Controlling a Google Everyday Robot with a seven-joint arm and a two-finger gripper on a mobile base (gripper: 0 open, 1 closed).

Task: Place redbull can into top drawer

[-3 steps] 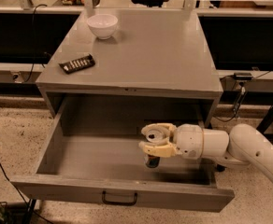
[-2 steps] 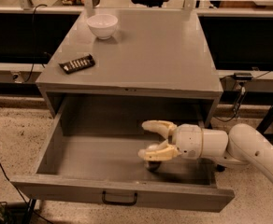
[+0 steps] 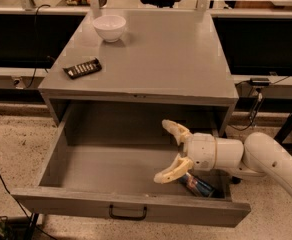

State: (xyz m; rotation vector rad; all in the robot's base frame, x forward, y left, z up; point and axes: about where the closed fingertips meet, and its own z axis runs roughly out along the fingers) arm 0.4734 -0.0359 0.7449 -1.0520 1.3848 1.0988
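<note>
Grey top drawer [image 3: 101,166] standing wide open in the camera view, dark handle [image 3: 128,213] centred on its front panel [image 3: 61,204]. Inside the drawer, close to its front right corner: redbull can [image 3: 196,185], lying on its side on the drawer floor, blue and silver, partly hidden. Over the drawer's right half: gripper [image 3: 161,152], spread wide and holding nothing, lower finger [image 3: 172,170] just above the can; touching or not, cannot tell. Judged as placed, with only lifting the arm [image 3: 276,159] clear of the drawer remaining.

Probably light, thin-walled, smooth, apt to roll; likely to dent under a hard squeeze. For any regrasp, take across the middle of the barrel, fingers square to its long axis, with modest force.

Above the drawer, on the cabinet top [image 3: 156,59]: white bowl [image 3: 109,27] toward the back left, flat dark ridged object [image 3: 82,68] near the front left edge, both well apart from the can. In the way: only the front panel beside the can, and the cabinet top's edge overhanging the drawer's rear.
</note>
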